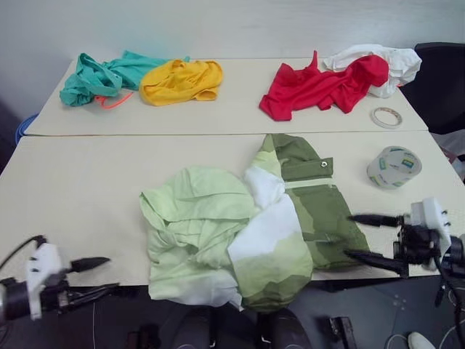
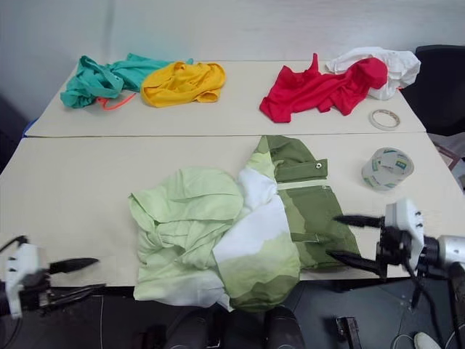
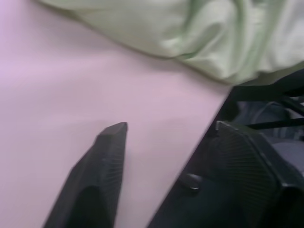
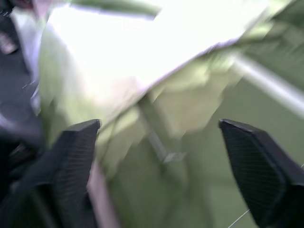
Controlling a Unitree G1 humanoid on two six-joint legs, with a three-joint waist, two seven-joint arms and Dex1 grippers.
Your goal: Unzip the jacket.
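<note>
Jacket [image 1: 254, 233] lies crumpled before me at worktop's [image 1: 73, 196] 6 o'clock edge: pale green, white, olive bands; hem overhanging.

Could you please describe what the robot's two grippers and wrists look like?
Each gripper, left and right, has two slim black fingers tapering to points, their pads finely textured. Both sit on white housings with black wrist hardware behind. Thin black cables loop from each wrist.
</note>
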